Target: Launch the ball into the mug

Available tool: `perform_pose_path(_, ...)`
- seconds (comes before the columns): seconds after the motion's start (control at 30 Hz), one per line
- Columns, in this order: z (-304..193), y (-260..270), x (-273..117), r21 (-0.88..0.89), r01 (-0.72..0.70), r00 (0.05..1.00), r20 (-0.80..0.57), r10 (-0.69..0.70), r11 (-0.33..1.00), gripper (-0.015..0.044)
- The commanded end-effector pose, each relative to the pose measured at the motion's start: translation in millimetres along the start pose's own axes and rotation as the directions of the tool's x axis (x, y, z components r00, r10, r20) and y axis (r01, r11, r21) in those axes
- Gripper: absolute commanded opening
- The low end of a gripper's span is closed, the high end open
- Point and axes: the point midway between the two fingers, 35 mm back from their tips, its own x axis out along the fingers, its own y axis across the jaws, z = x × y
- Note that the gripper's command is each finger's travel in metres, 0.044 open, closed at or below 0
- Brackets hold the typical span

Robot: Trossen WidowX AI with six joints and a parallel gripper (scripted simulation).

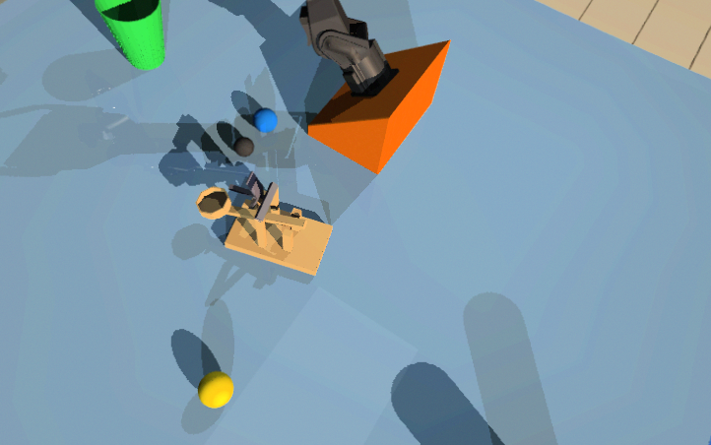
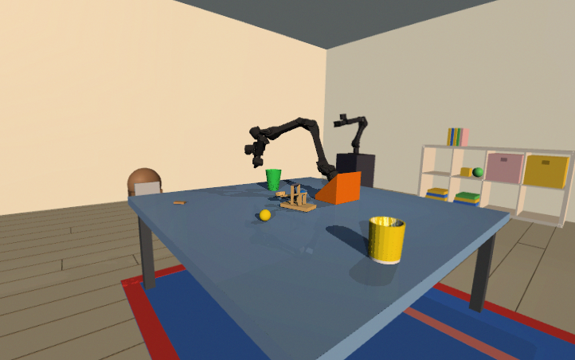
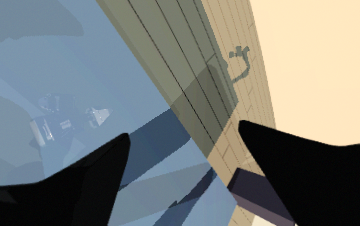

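Note:
The wooden catapult stands on the table, its empty cup at the left end of its arm. A yellow ball lies apart from it. A blue ball and a dark brown ball lie close together near the catapult. The yellow mug stands upright near the table's front right edge; the top view does not show it. My gripper is open and empty, raised high above the table; the top view does not show it.
The orange wedge-shaped block stands at the arm's base, right of the catapult. A green cup stands farther back. A small wooden piece lies near the table's left edge.

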Motion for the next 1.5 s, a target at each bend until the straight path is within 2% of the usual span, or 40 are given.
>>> perform_pose_path(0.0,18.8,34.6,-4.1,-0.077,-0.083,0.996,0.039,0.086,0.994,0.044)
perform_pose_path(0.37,52.7,142.3,-39.0,-0.292,-0.296,0.938,0.088,0.334,0.909,0.044)
perform_pose_path(0.73,72.5,240.6,-100.8,-0.583,-0.391,0.837,0.097,0.539,0.712,0.044)
perform_pose_path(1.07,67.4,315.0,-169.1,-0.809,-0.362,0.742,0.05,0.668,0.463,0.044)
perform_pose_path(1.47,32.8,381.5,-254.0,-0.97,-0.208,0.662,-0.046,0.748,0.124,0.044)
